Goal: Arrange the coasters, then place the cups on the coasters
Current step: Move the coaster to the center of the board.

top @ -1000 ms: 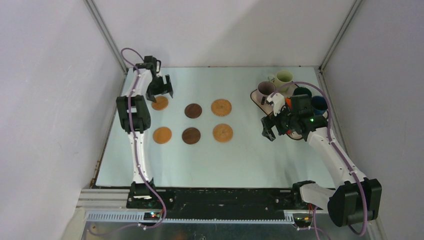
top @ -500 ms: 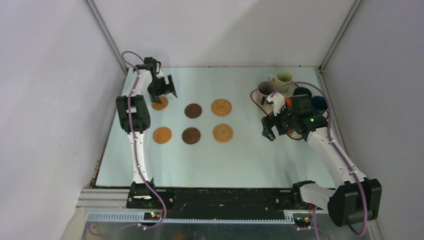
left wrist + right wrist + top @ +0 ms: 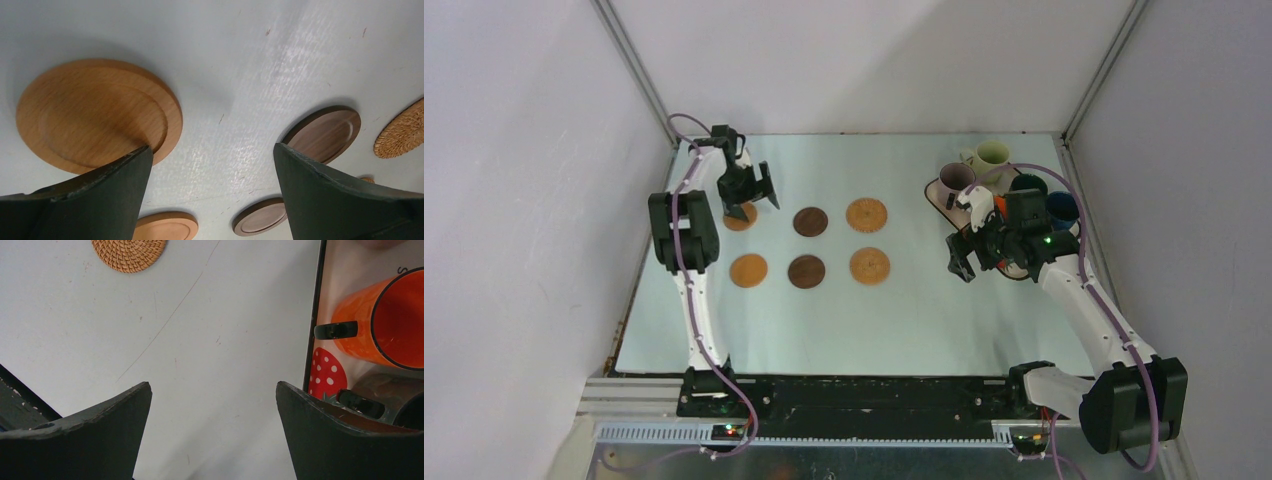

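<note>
Six coasters lie in two rows on the pale mat: a tan wooden coaster (image 3: 740, 219) at back left, a dark brown coaster (image 3: 811, 221), a woven coaster (image 3: 866, 214), and in front a tan one (image 3: 748, 270), a dark one (image 3: 806, 271) and a woven one (image 3: 870, 265). My left gripper (image 3: 750, 194) is open, its left finger down on the back-left coaster (image 3: 95, 112), sliding it nearer, nothing held. My right gripper (image 3: 966, 258) is open over bare mat beside the tray. The cups stand on the tray: mauve-white (image 3: 955, 180), pale green (image 3: 992, 154), dark green (image 3: 1028, 184), navy (image 3: 1062, 208), orange (image 3: 385, 325).
The white strawberry-print tray (image 3: 936, 196) sits at the back right, its black edge (image 3: 314, 340) just right of my right gripper (image 3: 212, 383). Grey walls close in the mat on the left, back and right. The arm bases stand along the near edge.
My left gripper has come down and slightly nearer, onto the back-left coaster, with its elbow swinging left. The right arm has stayed still.
</note>
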You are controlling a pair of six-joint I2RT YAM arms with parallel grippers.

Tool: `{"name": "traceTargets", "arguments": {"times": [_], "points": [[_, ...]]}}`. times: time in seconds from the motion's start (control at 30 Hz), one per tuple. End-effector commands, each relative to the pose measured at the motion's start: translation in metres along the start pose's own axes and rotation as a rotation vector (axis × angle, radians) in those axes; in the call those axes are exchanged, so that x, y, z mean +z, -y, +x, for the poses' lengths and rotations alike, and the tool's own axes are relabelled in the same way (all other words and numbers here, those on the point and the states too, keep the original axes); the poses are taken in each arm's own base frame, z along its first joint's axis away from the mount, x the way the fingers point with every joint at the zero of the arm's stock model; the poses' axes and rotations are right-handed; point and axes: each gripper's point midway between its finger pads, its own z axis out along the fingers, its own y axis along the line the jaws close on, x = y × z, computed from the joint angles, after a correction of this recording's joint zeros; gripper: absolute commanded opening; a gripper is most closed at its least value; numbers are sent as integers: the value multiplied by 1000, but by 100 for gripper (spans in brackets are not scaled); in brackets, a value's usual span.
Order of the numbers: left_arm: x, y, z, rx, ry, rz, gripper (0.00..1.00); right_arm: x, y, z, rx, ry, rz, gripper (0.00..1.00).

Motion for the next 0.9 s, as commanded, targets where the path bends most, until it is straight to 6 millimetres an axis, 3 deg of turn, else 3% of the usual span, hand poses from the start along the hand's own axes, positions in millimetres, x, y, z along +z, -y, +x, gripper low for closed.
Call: {"name": "traceTargets", "arguments": {"times": [0.0,0.4,0.67,0.87], "points": [[-5,-3,21,17,-54,8,100,-2,3,-8,-18,33,15,100],[0,12,31,78,-97,42,100,-5,3,-9,-16,44,15,100],[-1,19,23,101,-82,35,100,-6,3,-10,-13,49,15,100],[8,39,39,138,-128,60,100,-7,4,-10,-12,50,15,100]]}}
